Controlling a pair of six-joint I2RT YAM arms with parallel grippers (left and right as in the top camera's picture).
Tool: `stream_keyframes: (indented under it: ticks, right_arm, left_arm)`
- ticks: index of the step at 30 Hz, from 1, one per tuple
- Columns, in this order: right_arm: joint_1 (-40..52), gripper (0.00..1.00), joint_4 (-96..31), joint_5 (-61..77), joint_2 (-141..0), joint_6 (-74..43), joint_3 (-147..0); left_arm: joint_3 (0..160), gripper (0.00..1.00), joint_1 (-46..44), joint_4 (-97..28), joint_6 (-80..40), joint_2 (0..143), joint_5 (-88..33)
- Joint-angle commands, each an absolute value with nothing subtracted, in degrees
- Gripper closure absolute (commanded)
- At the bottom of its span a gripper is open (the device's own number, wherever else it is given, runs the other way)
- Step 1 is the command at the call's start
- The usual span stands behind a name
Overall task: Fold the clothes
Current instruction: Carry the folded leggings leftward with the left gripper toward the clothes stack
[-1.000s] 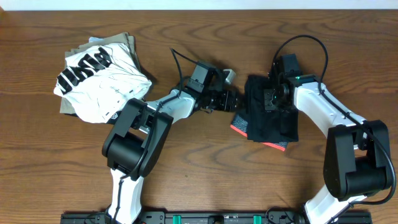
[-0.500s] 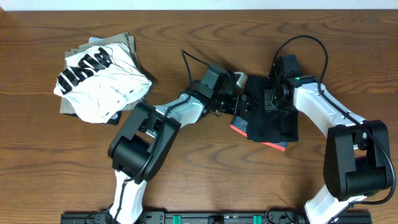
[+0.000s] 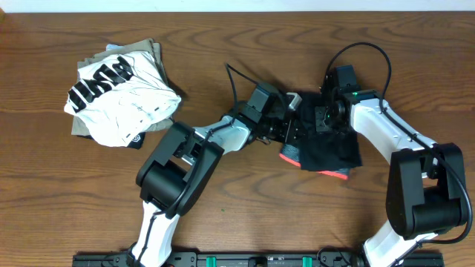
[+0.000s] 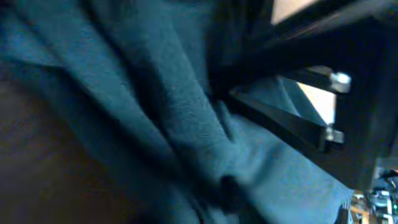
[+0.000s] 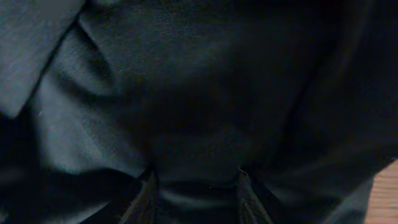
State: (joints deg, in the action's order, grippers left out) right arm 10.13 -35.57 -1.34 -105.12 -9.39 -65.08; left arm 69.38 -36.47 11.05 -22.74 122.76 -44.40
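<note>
So the black leggings point(image 3: 330, 152) are sitting in a folded-up bundle right of centre on the wooden table point(image 3: 245, 222). You can see the coral-red edge point(image 3: 332, 174) peeking out along the near side, plus a bit of grey at the near-left corner.

Both arms are crowded onto the bundle. The left gripper point(image 3: 292, 124) is shoved right up against its left edge, and the right gripper point(image 3: 323, 119) is over the far part of it, just beside the left one.

The left wrist cam is basically all dark cloth bunched into a ridge point(image 4: 155, 112), with the gripper frame off to the right. Honestly I can't tell if it's clamped on the fabric or not. It's the same with the right wrist cam. The fingers point(image 5: 147, 194) stand a bit apart at the bottom of the view, the leggings point(image 5: 199, 93) fill everything between and beyond them, and I can't say whether that's an actual grip.

Way over at the far left, well apart from all this, there's a crumpled white shirt with big black lettering point(image 3: 122, 93) lying on top of a khaki garment point(image 3: 152, 50).
</note>
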Motion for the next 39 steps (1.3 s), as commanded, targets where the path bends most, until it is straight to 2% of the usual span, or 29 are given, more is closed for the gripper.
stream_keyframes:
  ticks: [1, 11, 15, 26, 39]
  right_arm:
    - [10.96, 0.6, -35.68, -1.06, -105.01, -9.41, -64.45]
    - [10.52, 0.63, -36.01, -1.08, -102.83, -10.28, -64.84]
    - [8.34, 0.59, -36.07, -1.06, -96.57, -10.26, -66.39]
    - [-0.62, 0.59, -42.13, -1.04, -82.85, -10.24, -67.07]
    - [-1.8, 0.59, -44.4, 0.93, -82.61, -10.24, -67.07]
  left_arm:
    - [68.9, 0.94, -38.06, 12.36, -22.39, 123.68, -44.4]
    - [68.93, 0.94, -35.35, 10.57, -22.39, 122.1, -45.87]
    - [68.93, 0.94, -29.39, 3.16, -22.37, 118.3, -45.84]
    - [68.93, 0.94, -10.17, -9.52, -18.72, 104.71, -45.67]
    - [68.93, 0.94, -4.29, -21.02, -15.14, 92.77, -45.3]
